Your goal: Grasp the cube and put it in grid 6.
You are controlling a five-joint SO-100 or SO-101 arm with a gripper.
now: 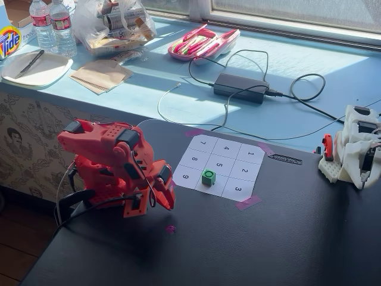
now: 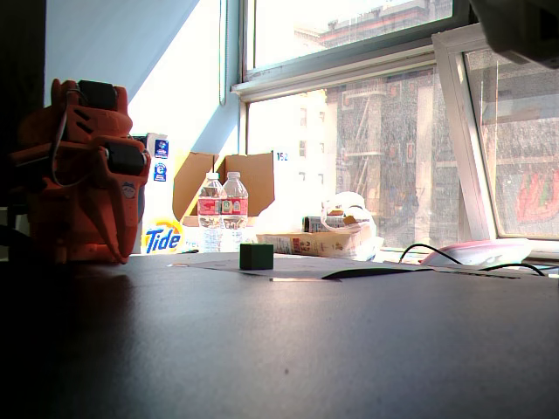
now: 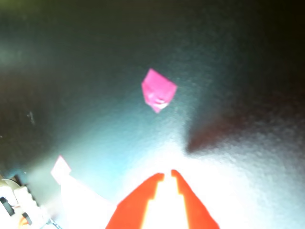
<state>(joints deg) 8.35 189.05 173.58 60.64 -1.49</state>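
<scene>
The small green cube (image 1: 208, 177) with a dark round mark on top sits on the white numbered sheet (image 1: 229, 156), in the front-row square between 9 and 3, grid 6 (image 1: 216, 188); it hides the digit. It also shows in a fixed view (image 2: 257, 256) as a dark green block on the sheet. The red arm (image 1: 110, 161) is folded at the table's left. My gripper (image 1: 167, 201) points down at the black table, left of the sheet and apart from the cube. In the wrist view the gripper (image 3: 167, 174) is shut and empty; the cube is out of that view.
A pink tape scrap (image 1: 171, 228) lies on the black table below the gripper and shows in the wrist view (image 3: 158, 90). Pink tape (image 1: 247, 202) holds the sheet's corners. A white device (image 1: 354, 152) stands at the right edge. Cables and a power brick (image 1: 240, 87) lie behind.
</scene>
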